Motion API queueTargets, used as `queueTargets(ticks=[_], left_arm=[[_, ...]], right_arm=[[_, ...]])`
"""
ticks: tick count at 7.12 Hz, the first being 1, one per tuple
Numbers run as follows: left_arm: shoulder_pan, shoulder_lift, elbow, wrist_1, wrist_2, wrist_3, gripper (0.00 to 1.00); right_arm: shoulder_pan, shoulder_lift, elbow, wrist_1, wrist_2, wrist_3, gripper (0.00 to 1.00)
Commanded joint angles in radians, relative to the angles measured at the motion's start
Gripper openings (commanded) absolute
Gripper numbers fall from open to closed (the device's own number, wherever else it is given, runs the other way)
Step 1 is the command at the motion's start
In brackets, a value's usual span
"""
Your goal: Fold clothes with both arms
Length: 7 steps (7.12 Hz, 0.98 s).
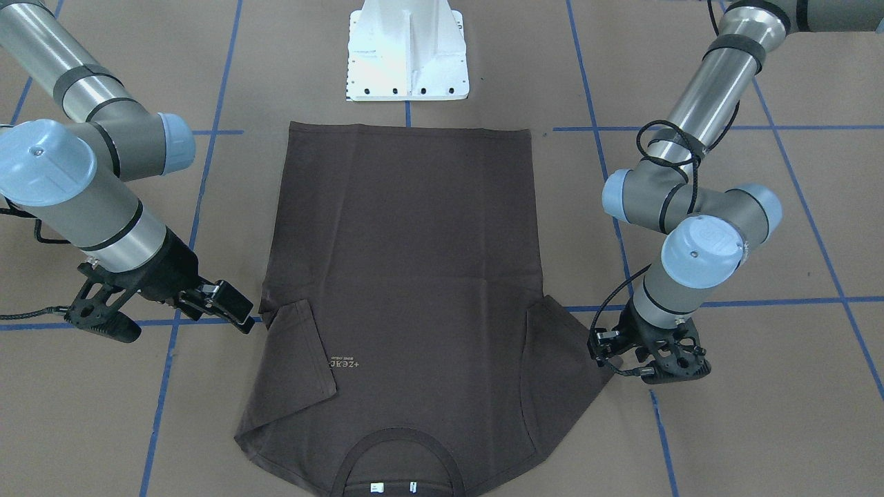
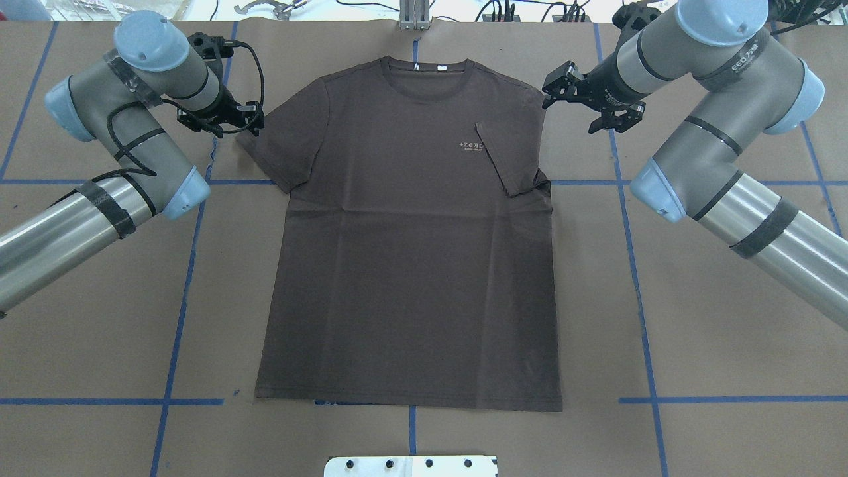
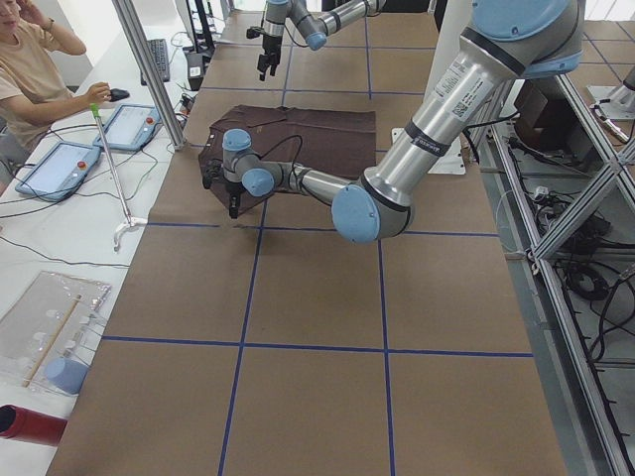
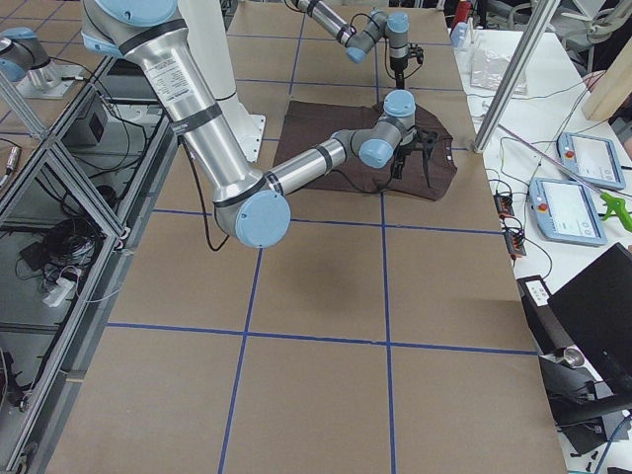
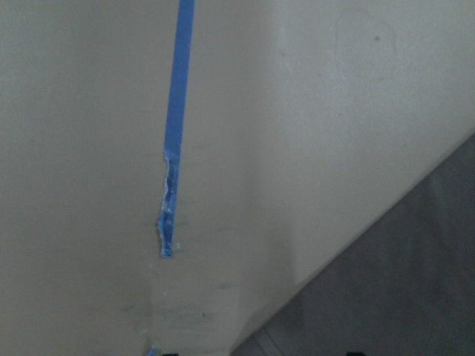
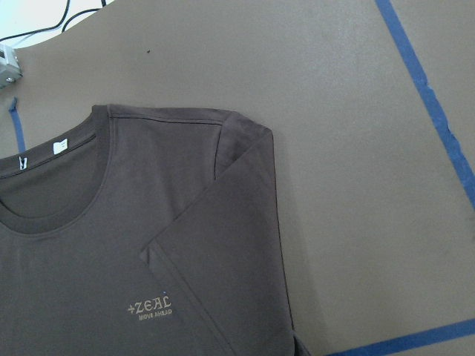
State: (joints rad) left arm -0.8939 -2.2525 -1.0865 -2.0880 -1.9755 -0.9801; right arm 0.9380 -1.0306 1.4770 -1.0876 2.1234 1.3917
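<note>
A dark brown T-shirt (image 2: pixel 411 265) lies flat on the desk (image 2: pixel 695 298), one sleeve (image 2: pixel 510 159) folded in. The left gripper (image 2: pixel 254 114) and right gripper (image 2: pixel 553 89) hover spread beside its shoulders. The cloth is probably light and limp, best pinched at the hems.

You are working over a table (image 2: pixel 99 331) faced in brown paper and marked into large squares with blue tape (image 2: pixel 177 311). Directly under the jaws of the left gripper (image 2: pixel 225 118), one tape line (image 5: pixel 172 111) ends in a ragged tear. Past the jaws, beyond the table's far edge, stands a white bench (image 3: pixel 60 228) carrying two tablets (image 3: pixel 131 127); a person (image 3: pixel 30 69) sits at it. An aluminium frame (image 3: pixel 544 260) stands behind the jaws, on the robot's side. Lighting is even, and shadows are soft.
</note>
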Motion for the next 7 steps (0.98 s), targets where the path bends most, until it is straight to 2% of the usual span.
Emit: queueTargets(ticks=[1,3,4,7], left_arm=[[0.009,0.001,0.007,-0.003,0.02,0.0,0.55],[0.007,0.001,0.007,-0.009,0.02,-0.003,0.31],[0.007,0.001,0.008,-0.02,0.018,-0.005,0.0],[-0.002,-0.025,0.005,-0.021,-0.006,0.006,0.0]], right_arm=[[-0.002,0.0,-0.003,0.0,0.0,0.0,1.0],[-0.007,-0.002,-0.004,0.0,-0.002,0.001,1.0],[-0.008,-0.002,-0.004,0.0,-0.002,0.001,1.0],[-0.016,0.0,-0.006,0.0,-0.002,0.001,1.0]])
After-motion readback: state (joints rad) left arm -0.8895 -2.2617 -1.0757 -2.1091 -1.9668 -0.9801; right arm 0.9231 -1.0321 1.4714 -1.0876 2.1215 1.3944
